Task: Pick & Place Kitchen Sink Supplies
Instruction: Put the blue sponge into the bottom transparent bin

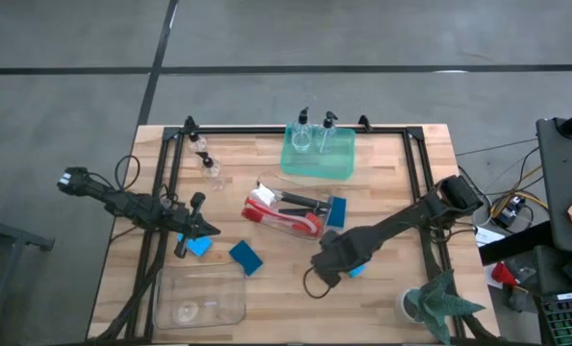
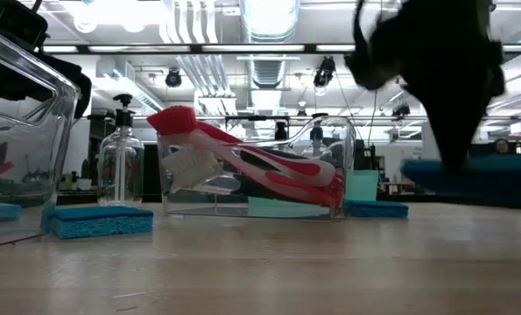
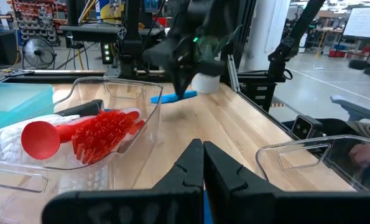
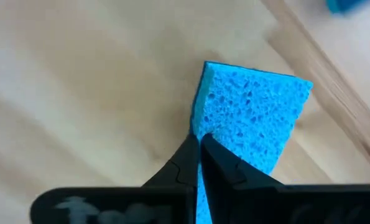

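My right gripper (image 1: 335,261) hangs over the table's near right part, shut on a blue sponge (image 4: 253,112), which also shows in the low view (image 2: 470,179). My left gripper (image 1: 197,234) is shut at the near left, over a second blue sponge (image 1: 200,247); it does not touch it. A third sponge (image 1: 246,257) lies flat on the table, and another (image 1: 336,211) sits beside the middle bin (image 1: 266,183). That bin holds red brushes (image 1: 284,219) and a black brush (image 1: 300,200). Two pump bottles (image 1: 314,135) stand in the green tray (image 1: 338,168). My right gripper pinches the blue sponge between its two fingers at one edge, near a corner (image 4: 204,127). The fingers come from above, almost straight down. The sponge is lifted well clear of the table and sticks out past the fingertips (image 4: 188,155), roughly level (image 3: 172,97).
An empty clear bin (image 1: 201,300) sits at the near left edge. Two small bottles (image 1: 206,159) stand at the far left. A potted plant (image 1: 439,306) is at the near right corner. A black frame (image 1: 266,130) borders the table. Bare wood lies between the arms.
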